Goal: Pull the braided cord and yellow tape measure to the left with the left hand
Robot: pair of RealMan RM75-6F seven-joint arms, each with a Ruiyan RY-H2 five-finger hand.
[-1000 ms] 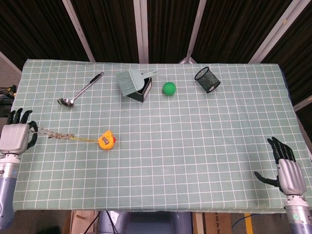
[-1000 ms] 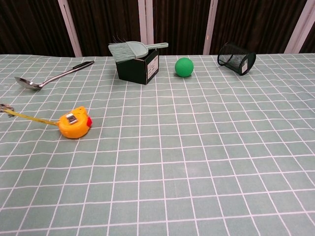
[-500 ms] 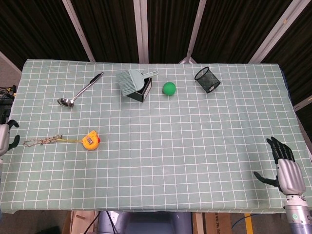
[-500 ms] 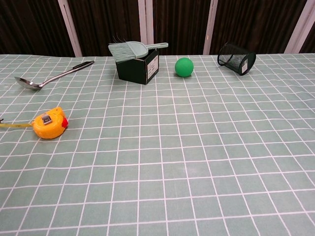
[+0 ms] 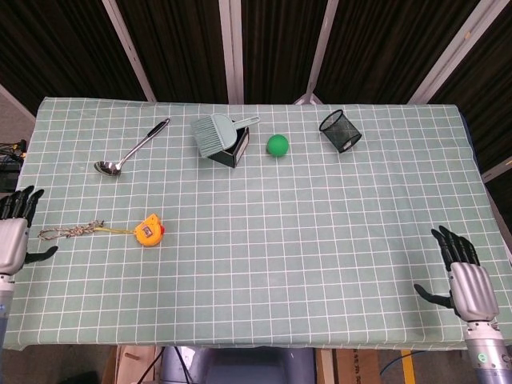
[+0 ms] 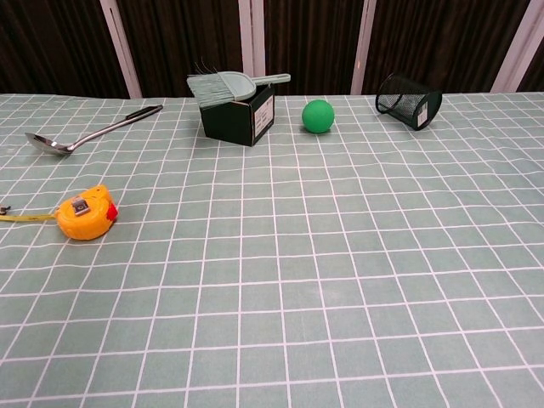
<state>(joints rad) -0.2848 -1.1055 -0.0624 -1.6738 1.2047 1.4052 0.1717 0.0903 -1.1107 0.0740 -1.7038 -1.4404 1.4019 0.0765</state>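
Observation:
The yellow tape measure point(image 5: 149, 230) lies on the left part of the checked table, also seen in the chest view as the tape measure point(image 6: 85, 213). Its yellow tape runs left to a braided cord point(image 5: 70, 232) that lies loose on the cloth. My left hand point(image 5: 14, 238) hovers at the table's left edge, fingers spread, a short gap from the cord's end and holding nothing. My right hand point(image 5: 466, 278) is open near the front right corner. Neither hand appears in the chest view.
A metal ladle point(image 5: 132, 147) lies at the back left. A green brush rests on a dark box point(image 5: 222, 141) at the back middle, with a green ball point(image 5: 277, 145) and a tipped black mesh cup point(image 5: 340, 130) to its right.
The tape measure and cord slid left across the cloth. My left hand let go of the cord, rose a little, and now shows open beside it.

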